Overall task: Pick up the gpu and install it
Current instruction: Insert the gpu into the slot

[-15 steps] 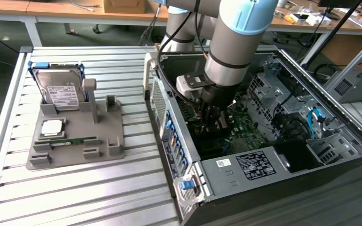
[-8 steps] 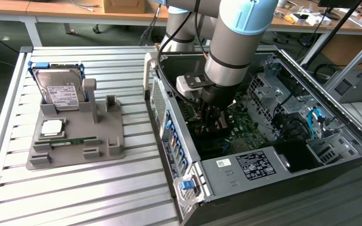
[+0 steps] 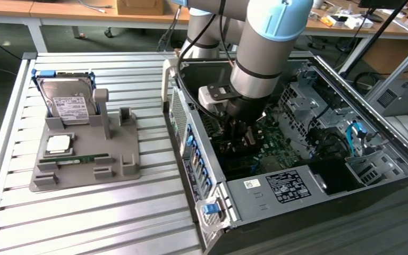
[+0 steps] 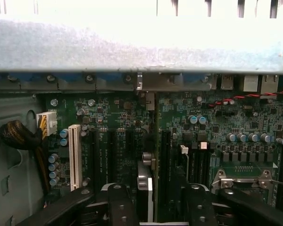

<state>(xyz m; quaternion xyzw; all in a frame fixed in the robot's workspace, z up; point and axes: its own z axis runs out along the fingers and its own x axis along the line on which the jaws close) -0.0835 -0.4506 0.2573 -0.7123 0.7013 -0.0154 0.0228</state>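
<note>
- Arm is down inside the PC case, gripper low over the mobo.
- Wrist view: gpu stands on edge in a slot, thin dark PCB seen edge-on, its silver bracket end up against the rear I/O wall of the case.
- Fingers sit apart, one on each side of the card with a gap on both. Not clamped on anything.
- Straddling makes sense: the card is thin, so it has to be pinched across its flat faces, straight above the slot.
- Looks upright and in line w/ the slot. Can't tell if fully seated.
- Mobo: green, matte, dense w/ round metal caps. A long white slot sits beside the black ones.
- Case: grey sheet steel, side panel off, lying flat so the slots face up for top-down access.
- On the exterior view's left, a grey plastic fixture props an HDD upright. A green RAM stick and a CPU lie flat in its pockets.
- Table: ribbed alu slats.
</note>
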